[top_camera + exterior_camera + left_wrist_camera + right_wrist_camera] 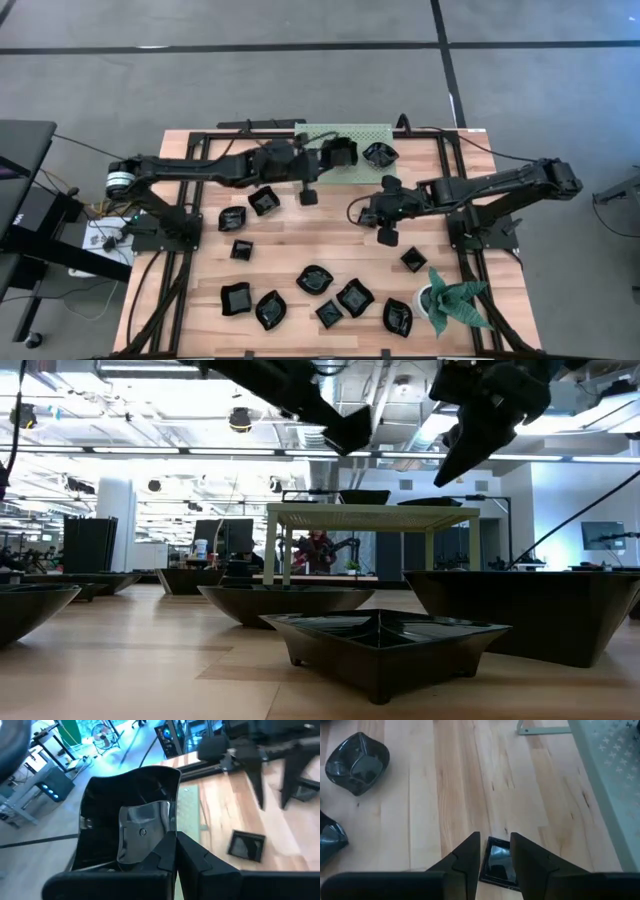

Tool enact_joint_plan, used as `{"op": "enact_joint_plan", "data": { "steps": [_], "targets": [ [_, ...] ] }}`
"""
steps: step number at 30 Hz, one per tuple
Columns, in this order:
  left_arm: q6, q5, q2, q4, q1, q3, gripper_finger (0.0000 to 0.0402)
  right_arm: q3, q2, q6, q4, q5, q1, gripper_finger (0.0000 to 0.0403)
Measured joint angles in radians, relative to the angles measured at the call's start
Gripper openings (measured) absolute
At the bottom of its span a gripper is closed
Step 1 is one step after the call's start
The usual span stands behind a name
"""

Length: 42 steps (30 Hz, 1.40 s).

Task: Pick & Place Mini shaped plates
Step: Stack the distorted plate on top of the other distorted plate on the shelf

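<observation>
No readable text, label, brand or number shows anywhere; none legible

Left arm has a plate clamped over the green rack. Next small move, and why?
Probably lower it and open. The left gripper is shut on a square black plate, hanging above the pale green rack beside the plate already there. The right gripper hovers open over a small square plate on the table, well clear.

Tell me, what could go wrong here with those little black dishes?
The left gripper pinches a black dish by its rim above the green shelf; a thin hold like that could slip. The right gripper hangs open over a small square dish and might nudge it aside rather than straddle its edge.
</observation>
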State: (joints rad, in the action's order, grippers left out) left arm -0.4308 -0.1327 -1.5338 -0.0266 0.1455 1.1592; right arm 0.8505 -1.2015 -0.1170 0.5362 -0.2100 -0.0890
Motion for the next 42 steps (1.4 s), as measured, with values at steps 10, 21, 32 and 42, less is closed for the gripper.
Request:
{"op": "enact_joint_plan", "data": {
  "steps": [10, 21, 32, 42],
  "targets": [
    [-0.053, 0.024, -0.180, -0.002, 0.090, 0.091, 0.0008, -0.018, 0.000, -0.015, -0.025, -0.002, 0.026, 0.0102],
    [-0.040, 0.011, -0.185, 0.010, 0.105, 0.090, 0.0011, -0.018, 0.000, -0.004, -0.030, -0.005, 0.026, 0.0102],
    [-0.040, 0.011, -0.185, 0.011, 0.105, 0.090, 0.0032, -0.018, 0.000, -0.004, -0.029, -0.004, 0.026, 0.0102],
    [-0.039, 0.011, -0.185, 0.012, 0.105, 0.089, 0.0091, -0.018, -0.001, -0.005, -0.029, -0.004, 0.026, 0.0102]
  ]
}}
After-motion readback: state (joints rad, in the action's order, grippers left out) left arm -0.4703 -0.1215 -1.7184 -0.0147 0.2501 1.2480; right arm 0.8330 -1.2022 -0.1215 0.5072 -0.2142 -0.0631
